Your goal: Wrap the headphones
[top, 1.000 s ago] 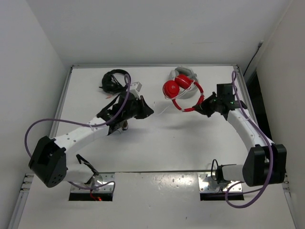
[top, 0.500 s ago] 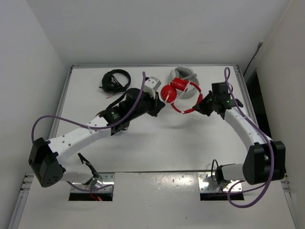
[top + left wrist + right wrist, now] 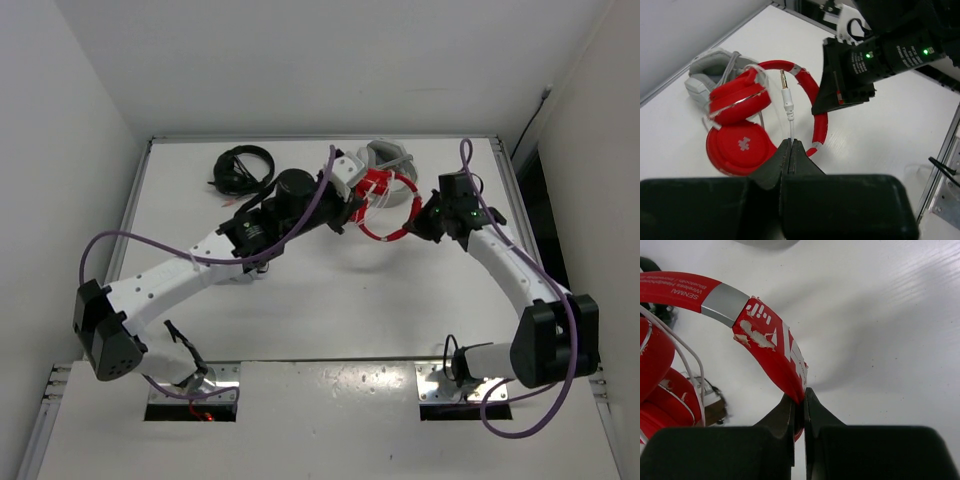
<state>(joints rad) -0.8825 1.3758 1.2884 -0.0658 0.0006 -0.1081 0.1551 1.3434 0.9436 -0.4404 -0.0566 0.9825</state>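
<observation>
The red headphones (image 3: 385, 205) are held up near the back middle of the table. My right gripper (image 3: 800, 399) is shut on the red headband (image 3: 775, 352), and in the top view that gripper (image 3: 413, 228) is at the band's right side. My left gripper (image 3: 790, 145) is shut on the thin white cable (image 3: 788, 107) just below its gold plug, right in front of the two red earcups (image 3: 737, 132). In the top view the left gripper (image 3: 352, 205) is against the earcups' left side. White cable loops run across the earcups in the right wrist view.
A grey-white headset (image 3: 388, 157) lies just behind the red headphones. A dark headphone bundle (image 3: 240, 168) lies at the back left. Walls close the table at the back and on both sides.
My left gripper has risen and moved a little right with the cable, from just left of the headphones up to the earcups. The right gripper has stayed nearly in place with the headband.
</observation>
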